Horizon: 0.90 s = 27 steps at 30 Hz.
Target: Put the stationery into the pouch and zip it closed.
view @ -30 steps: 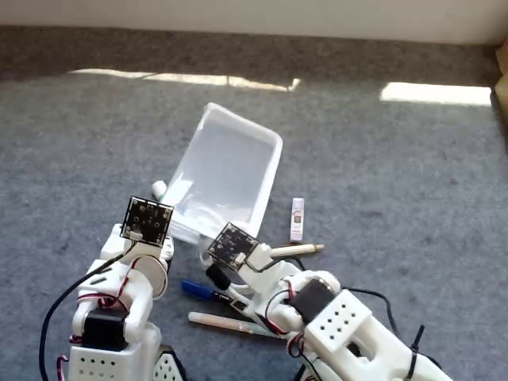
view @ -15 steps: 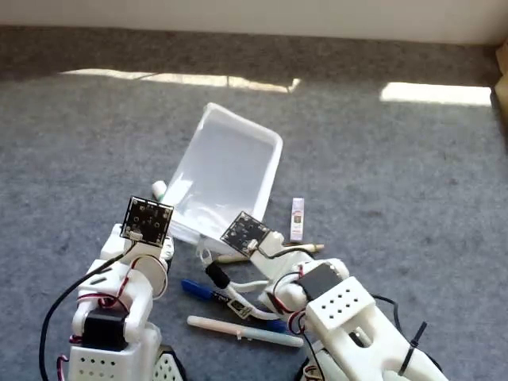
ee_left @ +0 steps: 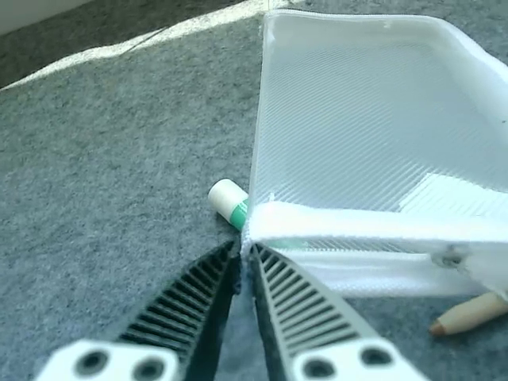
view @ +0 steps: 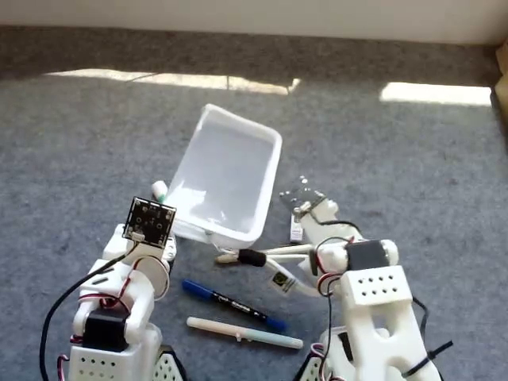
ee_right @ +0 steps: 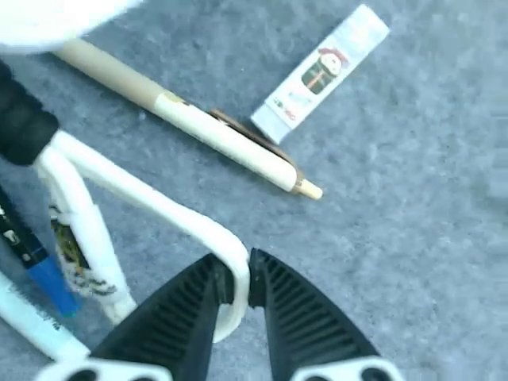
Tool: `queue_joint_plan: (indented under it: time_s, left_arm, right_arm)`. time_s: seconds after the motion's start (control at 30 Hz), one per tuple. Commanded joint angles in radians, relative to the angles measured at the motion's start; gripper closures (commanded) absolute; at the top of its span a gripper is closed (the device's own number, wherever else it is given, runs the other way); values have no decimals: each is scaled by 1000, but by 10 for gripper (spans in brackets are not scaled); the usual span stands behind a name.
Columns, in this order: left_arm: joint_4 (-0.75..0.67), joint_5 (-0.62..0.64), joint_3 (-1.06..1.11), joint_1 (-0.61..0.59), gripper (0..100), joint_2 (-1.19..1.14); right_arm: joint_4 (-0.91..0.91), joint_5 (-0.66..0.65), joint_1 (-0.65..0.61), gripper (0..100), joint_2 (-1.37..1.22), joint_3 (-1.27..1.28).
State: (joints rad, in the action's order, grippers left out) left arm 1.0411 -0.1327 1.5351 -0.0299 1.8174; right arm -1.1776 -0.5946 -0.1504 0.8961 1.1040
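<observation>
The pouch appeared unfilled and unzipped: left pincer clamped its corner, right pincer closed on a white cord, blue marker and beige pen lay outside.

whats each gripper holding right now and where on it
The left gripper pinches the pouch at a corner of its zipper end. The right gripper is closed on the bend of a white cord.

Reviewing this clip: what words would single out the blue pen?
Find the clear pouch on the grey carpet. Near its mouth, toward the lower edge of the high view, lie several pens. The blue pen is the only dark one; the white pen beside it and the beige pen are pale.
</observation>
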Motion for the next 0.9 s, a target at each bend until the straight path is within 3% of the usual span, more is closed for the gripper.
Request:
queue_joint_plan:
  time_s: [0.0, 0.47, 0.7, 0.87]
  left_arm:
    - [2, -3, -44, -15, 993, 4]
    - [15, -3, -45, -15, 992, 4]
    - [15, -5, -45, -15, 990, 4]
    - [15, -5, -45, -15, 989, 4]
  right_arm:
    - [-8, -55, 113, 977, 5, -65]
    - [-10, -117, 357, 977, -1, -151]
    - [-97, -114, 306, 963, 7, -163]
    - [-211, -38, 288, 814, 7, -263]
